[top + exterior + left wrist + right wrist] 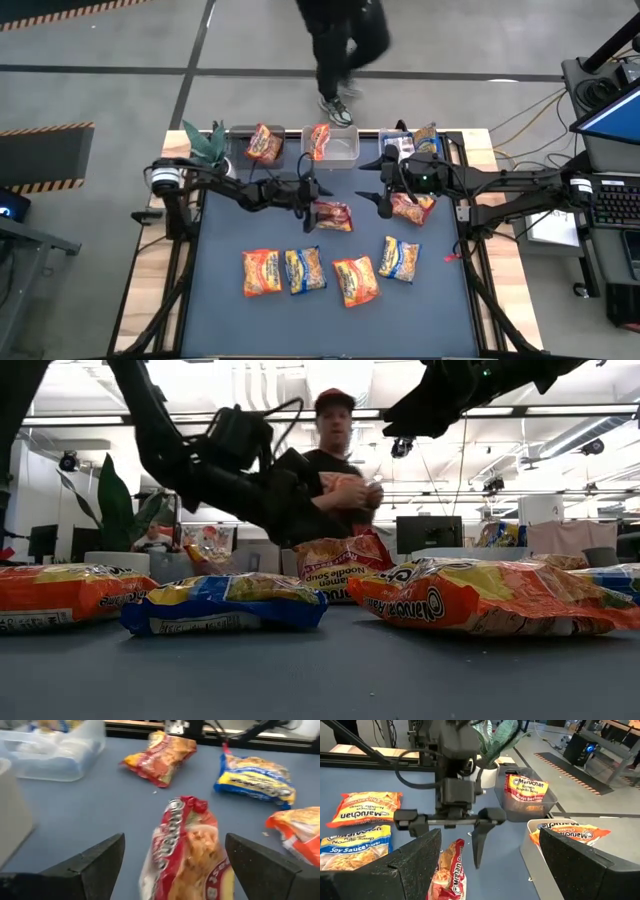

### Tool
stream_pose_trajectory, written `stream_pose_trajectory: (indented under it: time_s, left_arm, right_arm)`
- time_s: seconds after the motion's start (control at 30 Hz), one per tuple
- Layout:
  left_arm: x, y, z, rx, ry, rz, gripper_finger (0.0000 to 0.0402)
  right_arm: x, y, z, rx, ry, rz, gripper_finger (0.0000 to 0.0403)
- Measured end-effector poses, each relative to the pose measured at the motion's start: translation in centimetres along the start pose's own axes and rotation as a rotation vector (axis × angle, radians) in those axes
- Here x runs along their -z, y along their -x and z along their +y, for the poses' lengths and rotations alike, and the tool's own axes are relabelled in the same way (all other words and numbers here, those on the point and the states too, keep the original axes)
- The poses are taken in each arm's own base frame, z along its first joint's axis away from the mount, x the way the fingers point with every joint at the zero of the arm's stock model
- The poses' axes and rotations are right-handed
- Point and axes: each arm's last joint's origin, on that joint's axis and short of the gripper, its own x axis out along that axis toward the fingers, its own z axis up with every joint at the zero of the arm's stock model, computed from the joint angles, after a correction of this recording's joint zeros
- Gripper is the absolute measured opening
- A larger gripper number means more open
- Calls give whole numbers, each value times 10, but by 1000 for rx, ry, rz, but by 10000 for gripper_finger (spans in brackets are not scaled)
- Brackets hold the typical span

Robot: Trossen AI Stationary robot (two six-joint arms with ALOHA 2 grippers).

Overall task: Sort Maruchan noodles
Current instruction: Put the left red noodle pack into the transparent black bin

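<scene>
Two dark, cable-draped robot arms with wedge-fingered grippers.

The left gripper [451, 827] has a boxy black body behind its fingers, a slim crossbar carrying two tapered black fingers [481, 840], and black cables looping above it. The right gripper [385, 185] is likewise black, with a small green light just behind its fingers and thick matte wedge fingers [417, 865]. The left arm's base shows a silver-white collar.

A dark blue-grey table [330, 320] with a pale wooden rim carries clear plastic bins [343, 147] along its far edge and a potted plant [207, 145] at the far left corner. A person [340, 45] in dark clothes stands just beyond that edge. A desk with a keyboard [612, 205] sits right of the table.
</scene>
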Motion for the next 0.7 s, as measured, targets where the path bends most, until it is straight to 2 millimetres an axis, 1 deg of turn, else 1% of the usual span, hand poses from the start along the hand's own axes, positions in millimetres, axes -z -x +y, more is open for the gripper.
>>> stream_pose_trajectory:
  time_s: [0.17,0.3,0.53,0.7]
  left_arm:
    - [4,-13,0,72,4,15,316]
    - [8,-17,2,76,8,27,310]
    - [22,-23,2,100,38,64,298]
    - [26,-25,2,99,50,68,279]
  right_arm:
    - [0,0,0,-1,0,2,325]
    - [1,0,0,-2,0,5,325]
    - [1,0,0,-1,0,6,325]
    - [1,0,0,-1,-1,6,325]
